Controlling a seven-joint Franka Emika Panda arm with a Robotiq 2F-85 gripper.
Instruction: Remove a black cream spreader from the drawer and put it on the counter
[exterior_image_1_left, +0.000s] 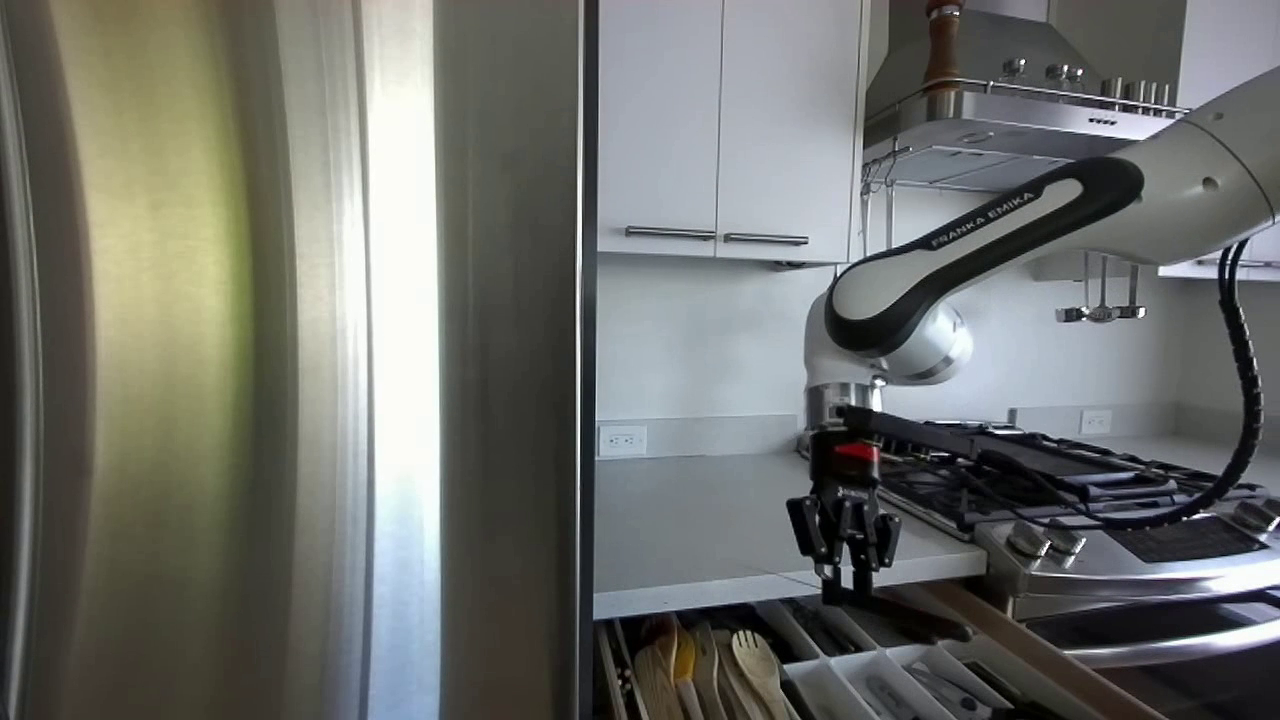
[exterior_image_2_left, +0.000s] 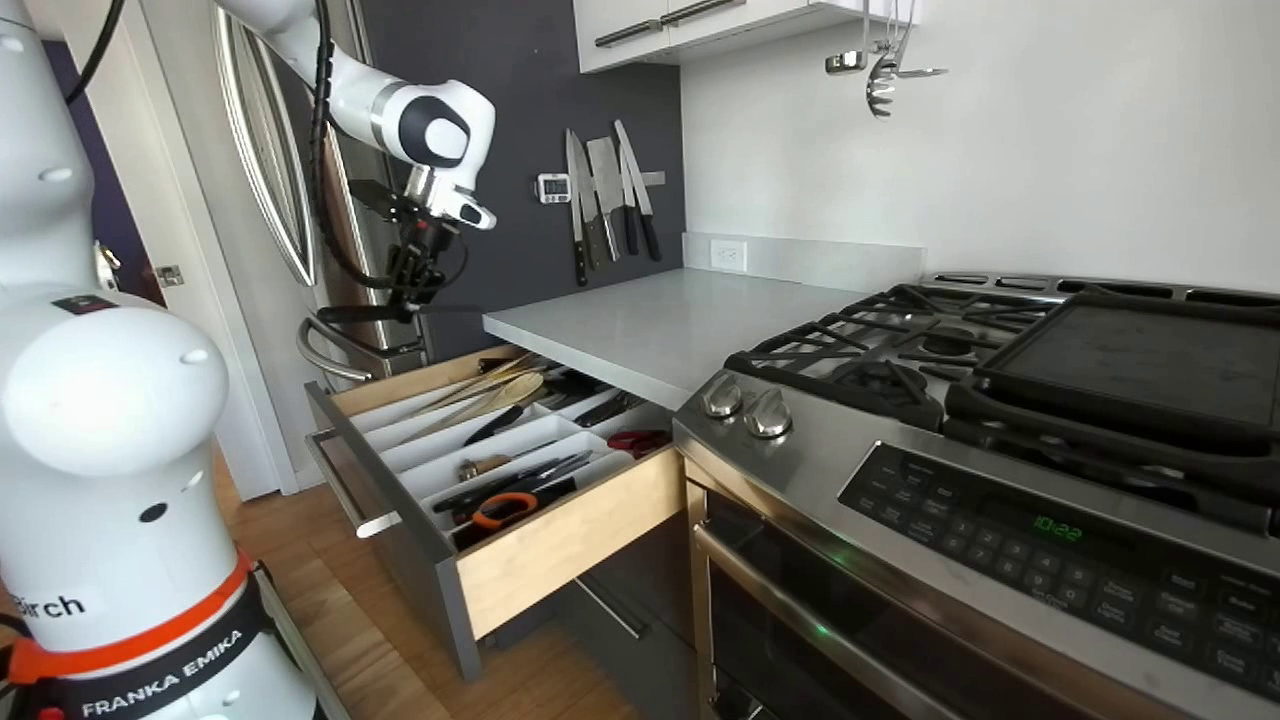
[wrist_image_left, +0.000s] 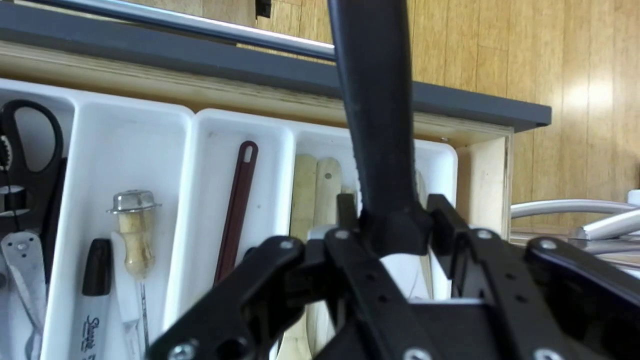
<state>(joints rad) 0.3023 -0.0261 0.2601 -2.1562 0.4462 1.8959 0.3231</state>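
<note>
Left of centre in an exterior view, the black cream spreader (exterior_image_2_left: 352, 314), its thicker part reaching left, is grasped by the gripper (exterior_image_2_left: 406, 302), clear above the open drawer (exterior_image_2_left: 575, 540) low in the frame. The pale grey surface (exterior_image_2_left: 650, 320) spans the middle; the stainless-steel gas range (exterior_image_2_left: 980, 510) fills the right.

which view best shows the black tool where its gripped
The wrist view: there the black tool is large, held in the gripper, though its outer end is cut off. Both exterior views show it small, its gripped part hard to tell from the gripper.
</note>
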